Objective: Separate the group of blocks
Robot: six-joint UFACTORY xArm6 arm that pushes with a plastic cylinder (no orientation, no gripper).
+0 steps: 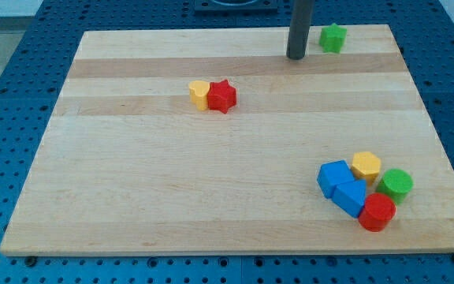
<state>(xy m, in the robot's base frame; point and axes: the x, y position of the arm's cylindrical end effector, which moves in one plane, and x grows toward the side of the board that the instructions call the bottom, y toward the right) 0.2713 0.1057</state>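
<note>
My tip (pixel 295 57) rests on the wooden board (pixel 172 197) near the view's top, just left of a green star block (pixel 333 37) and apart from it. At the view's lower right a tight group lies together: two blue blocks (pixel 334 177) (pixel 351 196), a yellow hexagon block (pixel 366 166), a green round block (pixel 396 184) and a red round block (pixel 377 212). Left of centre, a yellow block (pixel 199 94) touches a red star block (pixel 222 96). The tip is far from both clusters.
The board sits on a blue perforated table (pixel 6 95). The lower-right group lies close to the board's bottom and right edges. The green star is near the board's top edge.
</note>
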